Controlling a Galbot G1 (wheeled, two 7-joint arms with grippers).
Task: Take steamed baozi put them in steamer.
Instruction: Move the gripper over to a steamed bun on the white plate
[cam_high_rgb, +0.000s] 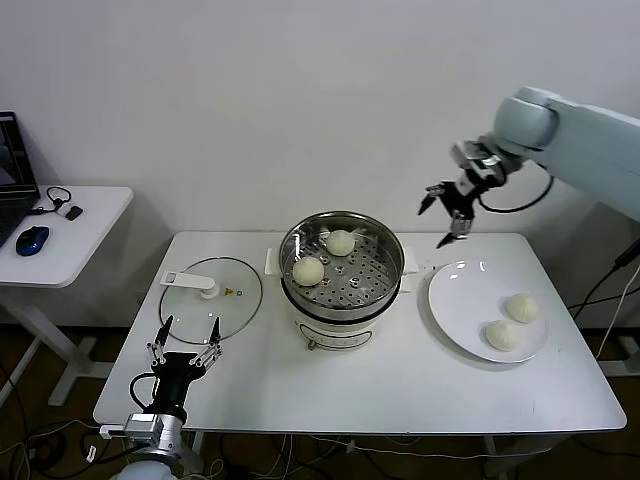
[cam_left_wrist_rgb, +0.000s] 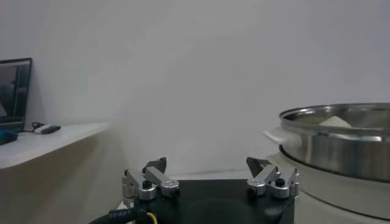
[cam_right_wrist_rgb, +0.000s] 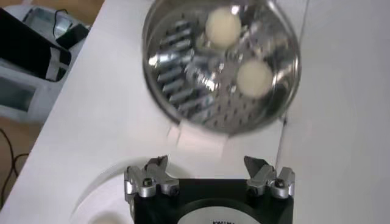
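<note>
Two baozi lie on the perforated floor of the steel steamer on its white pot base. In the right wrist view the same pair of baozi shows inside the steamer. Two more baozi rest on the white plate at the right. My right gripper hangs open and empty in the air between steamer and plate, above the plate's far rim. The left gripper stands open and empty at the table's front left, near the lid.
A flat glass lid with a white handle lies left of the steamer. A side table at the far left carries a blue mouse and a laptop. Cables trail under the table.
</note>
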